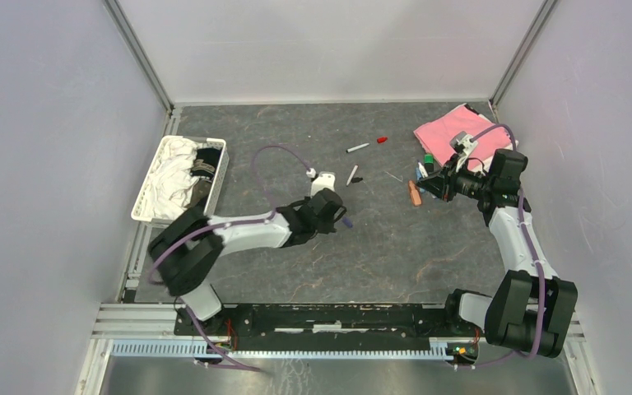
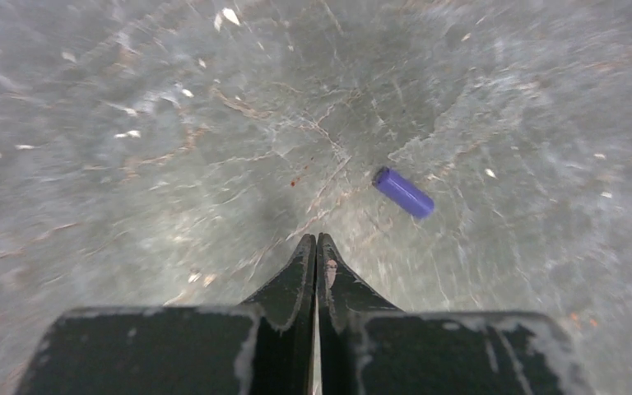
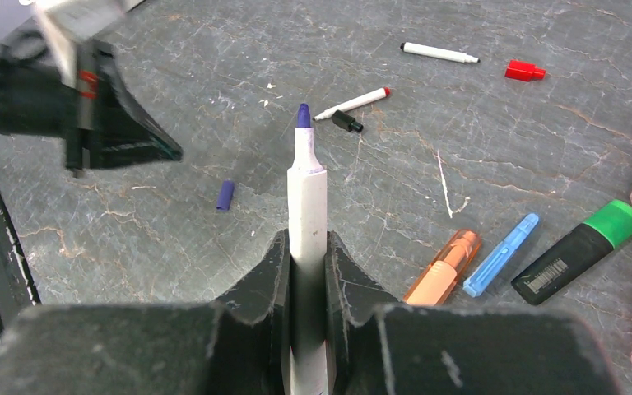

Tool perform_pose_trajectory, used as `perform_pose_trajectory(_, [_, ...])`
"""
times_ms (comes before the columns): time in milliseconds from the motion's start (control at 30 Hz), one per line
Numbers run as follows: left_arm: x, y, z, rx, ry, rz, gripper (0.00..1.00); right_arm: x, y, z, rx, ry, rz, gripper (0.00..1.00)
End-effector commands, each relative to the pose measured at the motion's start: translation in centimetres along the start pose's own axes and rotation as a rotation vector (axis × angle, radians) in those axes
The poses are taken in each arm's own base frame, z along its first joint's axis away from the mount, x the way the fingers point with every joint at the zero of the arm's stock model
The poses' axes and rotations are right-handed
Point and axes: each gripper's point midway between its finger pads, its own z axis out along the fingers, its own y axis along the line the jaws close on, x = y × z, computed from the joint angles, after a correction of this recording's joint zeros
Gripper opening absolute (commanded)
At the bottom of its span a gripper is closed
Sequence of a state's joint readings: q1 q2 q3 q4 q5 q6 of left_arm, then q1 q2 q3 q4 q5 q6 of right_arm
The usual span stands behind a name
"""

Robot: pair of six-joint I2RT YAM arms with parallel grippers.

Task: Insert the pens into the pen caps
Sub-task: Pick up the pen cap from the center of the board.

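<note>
free: wide bare stretch of table point(image 1: 395, 263) across near centre | left edge: basket point(image 1: 149, 177) | far right corner: pink cloth point(image 1: 448, 132), markers point(image 3: 500, 255) just beside | far centre: white pens point(image 1: 357, 149), red cap point(image 1: 382, 140), scattered apart | centre: purple cap point(image 2: 403, 192), bare table around

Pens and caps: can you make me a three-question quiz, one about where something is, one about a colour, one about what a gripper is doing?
1. Where does the purple cap lie? A) on the bare table, by the left gripper; B) between gripper fingers; C) on top of a pen.
2. What colour is the tip of the white pen in the right gripper? A) red; B) purple; C) green.
3. How is the left gripper? A) wide open; B) holding a cap; C) shut, empty.
Answers: 1 A, the left wrist view shows it alone on the table beyond the gripper. 2 B, the right wrist view shows a purple tip. 3 C, its jaws meet with nothing between.
</note>
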State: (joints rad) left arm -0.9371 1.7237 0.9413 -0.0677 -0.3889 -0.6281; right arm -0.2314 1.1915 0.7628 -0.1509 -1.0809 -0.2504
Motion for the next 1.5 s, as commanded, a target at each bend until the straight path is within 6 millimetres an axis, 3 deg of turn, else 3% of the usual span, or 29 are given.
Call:
perform_pose_trajectory(0, [-7.3, -0.4, -6.4, 0.081, -0.276, -0.056, 0.06, -1.5, 0.3, -0.3, -0.008, -0.037, -0.053, 0.0])
perform_pose_trajectory(67, [-10.1, -0.2, -9.5, 0.121, -0.39, -0.054, 0.1, -1.5, 0.3, -0.3, -0.005, -0.038, -0.055, 0.0])
perform_pose_trajectory(100, [-11.1, 0.1, -10.6, 0.127, -0.433, -0.063, 0.19, -1.5, 0.4, -0.3, -0.006, -0.038, -0.055, 0.0])
perform_pose_trajectory(133, [-12.0, 0.4, -11.6, 0.128, -0.473, -0.08, 0.31, -1.6, 0.4, -0.3, -0.005, -0.039, -0.058, 0.0])
perform_pose_trajectory(233, [-13.4, 1.5, -13.1, 0.104, -0.531, -0.155, 0.92, -1.6, 0.4, -0.4, -0.004, -0.041, -0.06, 0.0])
perform_pose_trajectory(267, [-13.5, 1.7, -13.1, 0.11, -0.523, -0.18, 0.99, -1.6, 0.4, -0.4, -0.002, -0.041, -0.061, 0.0])
perform_pose_trajectory(433, [-12.5, -0.9, -12.3, 0.233, -0.379, -0.306, 0.97, -1.6, 0.4, -0.4, 0.0, -0.041, -0.06, 0.0])
perform_pose_trajectory(533, [-10.1, -1.7, -10.3, 0.194, -0.234, -0.426, 0.83, -1.6, 0.3, -0.4, 0.001, -0.042, -0.061, 0.0])
perform_pose_trajectory(600, [-7.8, -2.1, -9.1, 0.109, -0.142, -0.494, 0.79, -1.6, 0.4, -0.4, 0.0, -0.042, -0.06, 0.0])
perform_pose_trajectory(667, [-6.5, -3.2, -8.4, 0.037, -0.11, -0.51, 0.64, -1.6, 0.3, -0.4, 0.0, -0.042, -0.059, 0.0])
perform_pose_trajectory(700, [-5.8, -3.2, -7.8, -0.022, -0.095, -0.507, 0.61, -1.6, 0.4, -0.4, -0.001, -0.042, -0.06, 0.0])
perform_pose_trajectory(800, [-3.7, -2.7, -6.0, -0.167, -0.023, -0.483, 0.59, -1.7, 0.4, -0.4, -0.002, -0.045, -0.062, 0.0])
perform_pose_trajectory(1033, [-1.4, -3.4, -2.6, -0.221, 0.033, -0.447, 0.6, -1.8, 0.5, -0.4, -0.006, -0.047, -0.063, 0.0])
perform_pose_trajectory(1233, [-0.6, -4.3, -0.4, -0.239, 0.063, -0.435, 0.6, -1.8, 0.6, -0.4, -0.008, -0.047, -0.062, 0.0])
perform_pose_trajectory(1467, [-0.6, -4.0, 1.0, -0.266, 0.064, -0.465, 0.58, -1.8, 0.6, -0.4, -0.01, -0.048, -0.059, 0.0])
